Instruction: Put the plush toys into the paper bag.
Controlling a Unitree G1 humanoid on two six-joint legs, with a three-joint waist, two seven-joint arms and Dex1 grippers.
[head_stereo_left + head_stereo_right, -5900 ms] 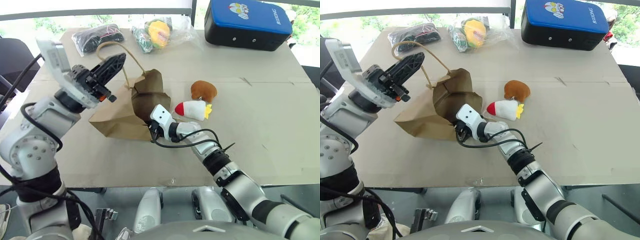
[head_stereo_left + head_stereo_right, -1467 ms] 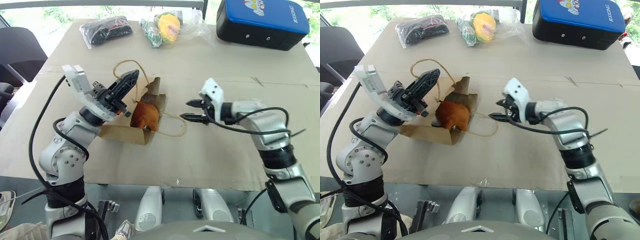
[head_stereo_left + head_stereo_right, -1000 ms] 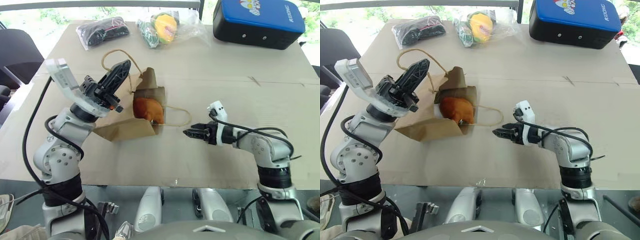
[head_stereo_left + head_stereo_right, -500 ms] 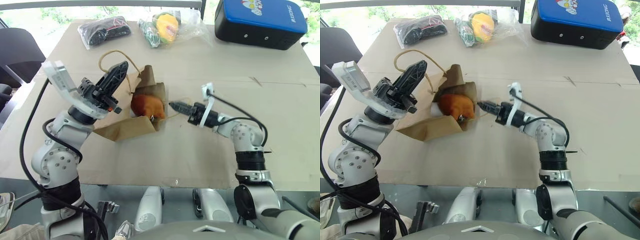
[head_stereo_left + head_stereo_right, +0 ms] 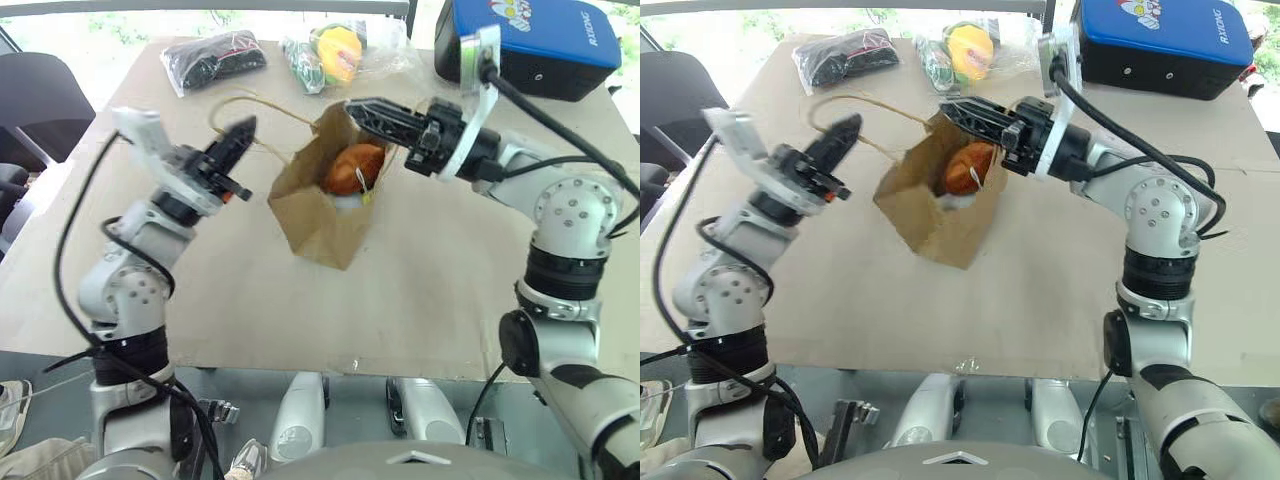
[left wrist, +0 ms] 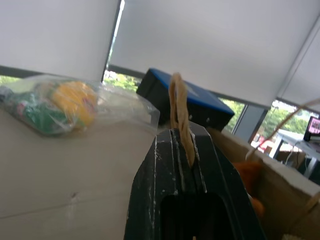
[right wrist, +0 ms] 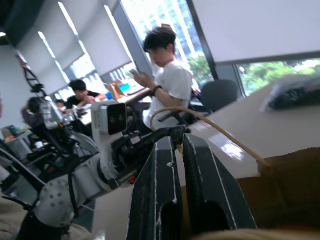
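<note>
Plush toys (image 5: pixel 352 170) sit inside the paper bag (image 5: pixel 322 200), frame centre; left pincer (image 5: pixel 237 137) clamps one handle, right pincer (image 5: pixel 366 110) is hooked through the other. Next: lower it upright.

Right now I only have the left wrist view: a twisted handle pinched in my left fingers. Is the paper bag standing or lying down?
Observer: Standing, mouth up. The paper bag is held between the left gripper and the right gripper, which is hooked through the other handle.
Operator: Are both toys in?
Observer: The brown-orange toy sits on top inside, with the white toy showing under it.
Operator: What else is on the table?
Observer: The blue case, the black bundle and the yellow-green item, all along the far edge.
</note>
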